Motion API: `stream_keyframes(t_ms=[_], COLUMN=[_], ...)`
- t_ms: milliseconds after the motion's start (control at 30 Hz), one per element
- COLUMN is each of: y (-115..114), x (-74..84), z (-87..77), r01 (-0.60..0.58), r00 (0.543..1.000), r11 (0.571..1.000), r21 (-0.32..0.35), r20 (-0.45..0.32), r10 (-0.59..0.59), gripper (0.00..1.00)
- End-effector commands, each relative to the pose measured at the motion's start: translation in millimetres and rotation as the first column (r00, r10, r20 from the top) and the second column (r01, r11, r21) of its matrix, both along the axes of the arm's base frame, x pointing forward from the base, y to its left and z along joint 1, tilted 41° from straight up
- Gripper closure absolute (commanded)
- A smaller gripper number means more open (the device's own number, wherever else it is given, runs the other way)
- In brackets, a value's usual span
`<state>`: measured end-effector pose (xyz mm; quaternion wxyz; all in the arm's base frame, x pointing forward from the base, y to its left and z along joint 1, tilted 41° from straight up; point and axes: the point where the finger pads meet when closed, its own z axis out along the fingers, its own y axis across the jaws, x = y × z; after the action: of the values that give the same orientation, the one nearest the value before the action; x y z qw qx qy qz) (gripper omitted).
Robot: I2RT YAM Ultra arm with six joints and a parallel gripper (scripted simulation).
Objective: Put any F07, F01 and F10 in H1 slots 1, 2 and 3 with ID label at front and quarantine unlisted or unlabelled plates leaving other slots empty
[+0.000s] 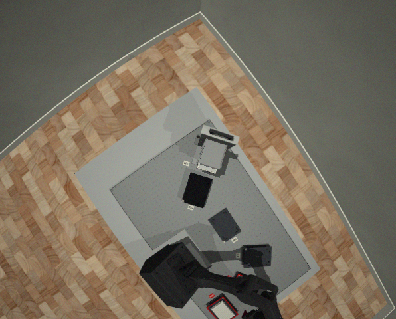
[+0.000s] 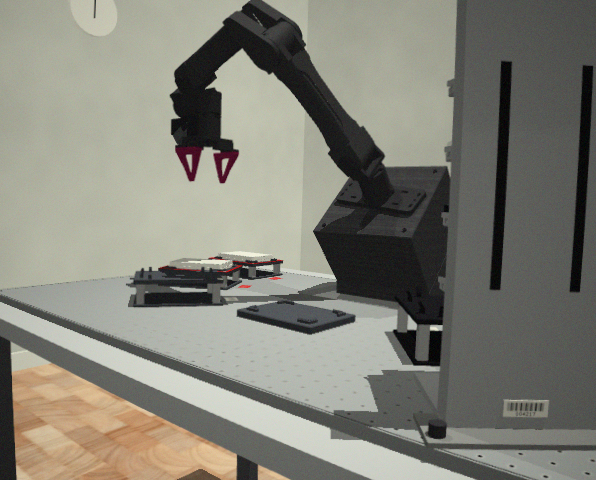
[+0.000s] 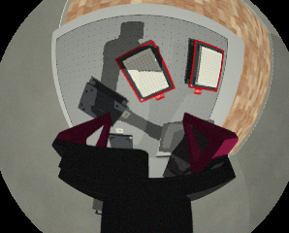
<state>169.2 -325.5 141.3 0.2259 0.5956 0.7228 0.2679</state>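
Note:
My gripper (image 2: 207, 165) (image 3: 146, 116) is open and empty, high above the far end of the table. Below it two red-rimmed quarantine nests each hold a white 96-well plate: one plate (image 2: 200, 264) (image 3: 144, 72) (image 1: 222, 309) on the nearer nest, and the other plate (image 2: 246, 255) (image 3: 207, 66) on the nest behind it. In the top view my arm (image 1: 239, 284) hides most of the second nest. The plate hotel H1 (image 1: 212, 153) (image 2: 531, 232) stands at the other end of the table. A pale plate edge (image 1: 206, 167) shows at its front; the slots and labels cannot be read.
A raised dark nest (image 1: 256, 255) (image 2: 171, 281) (image 3: 96, 99) stands beside the quarantine nests with nothing on it. A flat dark nest (image 1: 224, 224) (image 2: 295, 315) lies mid-table. A black raised nest (image 1: 197, 189) stands in front of the hotel. The arm's base block (image 1: 169, 271) (image 2: 386, 242) stands at the table edge.

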Motion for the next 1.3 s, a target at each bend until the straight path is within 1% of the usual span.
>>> stream_keyframes(t_ms=[0, 167, 500, 567, 667, 1067, 1133, 1267], y=[-1, 5, 32, 32, 41, 73, 73, 84], x=[-2.3, 8.9, 21.7, 21.7, 25.5, 40.7, 40.7, 45.7], z=[4.9, 15.4, 30.0, 30.0, 34.3, 51.8, 51.8, 57.7], r01=[0.030, 0.029, -0.060, -0.060, -0.085, -0.172, -0.172, -0.197], r00=[1.000, 1.000, 0.995, 0.995, 0.990, 0.958, 0.958, 0.943], r11=[1.000, 1.000, 0.992, 0.992, 0.986, 0.943, 0.943, 0.922], r21=[0.004, 0.004, -0.108, -0.108, -0.143, -0.285, -0.285, -0.333], r20=[-0.001, 0.000, 0.079, 0.079, 0.100, 0.174, 0.174, 0.194], r10=[-0.030, -0.029, 0.069, 0.069, 0.099, 0.228, 0.228, 0.271], gripper=[0.00, 0.00, 0.00, 0.00, 0.00, 0.00, 0.00, 0.00])
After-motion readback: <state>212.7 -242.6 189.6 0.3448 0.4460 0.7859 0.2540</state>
